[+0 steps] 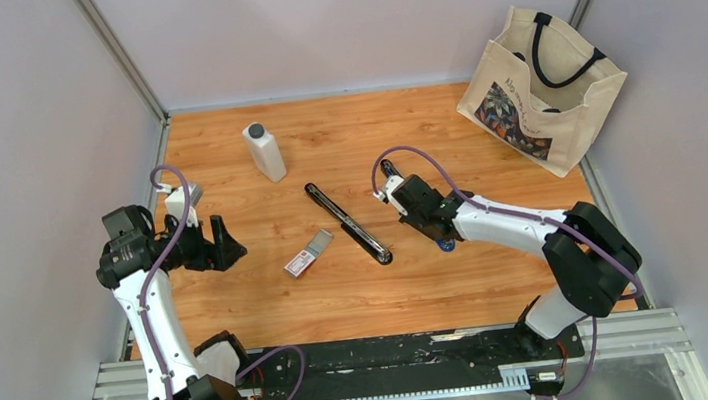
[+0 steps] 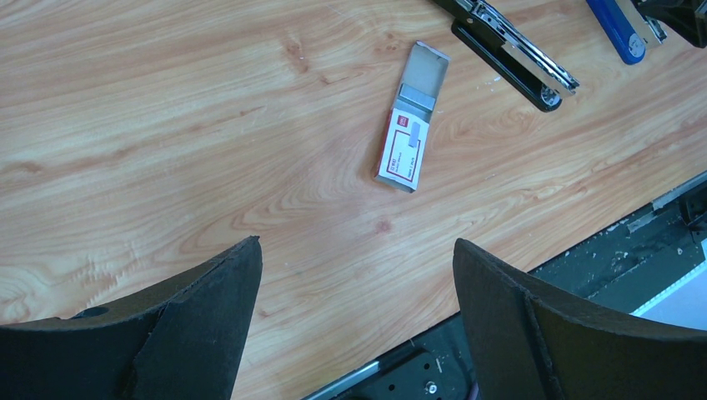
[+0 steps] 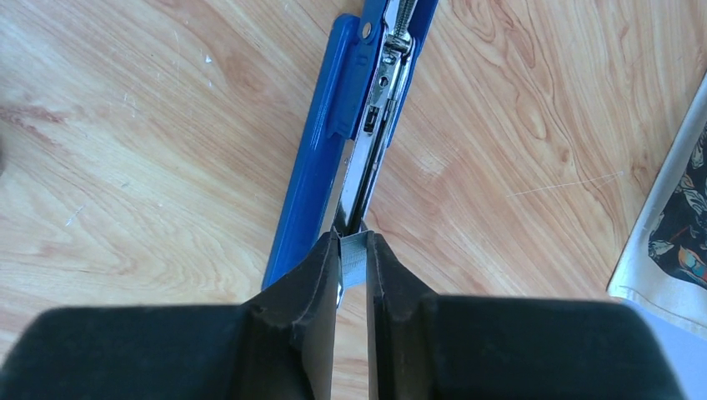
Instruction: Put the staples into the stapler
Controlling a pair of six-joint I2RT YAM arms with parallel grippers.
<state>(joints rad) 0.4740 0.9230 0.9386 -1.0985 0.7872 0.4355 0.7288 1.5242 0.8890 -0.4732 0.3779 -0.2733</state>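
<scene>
The staples box [image 1: 308, 255] [image 2: 410, 133], white and red, lies flat on the table with its grey tray slid out. A blue stapler [image 3: 321, 158] [image 1: 448, 244] [image 2: 617, 29] lies opened under my right arm, its metal channel [image 3: 375, 125] showing. My right gripper [image 3: 353, 242] [image 1: 434, 226] is shut on a short grey strip of staples [image 3: 354, 254], held at the near end of that channel. A black stapler [image 1: 348, 223] [image 2: 508, 50] lies opened flat between the box and the blue one. My left gripper [image 2: 357, 246] [image 1: 224, 243] hangs open and empty, left of the box.
A white bottle with a dark cap [image 1: 265, 152] stands at the back. A canvas tote bag [image 1: 541, 88] [image 3: 671, 225] sits at the back right, well away from my right gripper. The table's front rail [image 2: 600, 250] runs along the near edge.
</scene>
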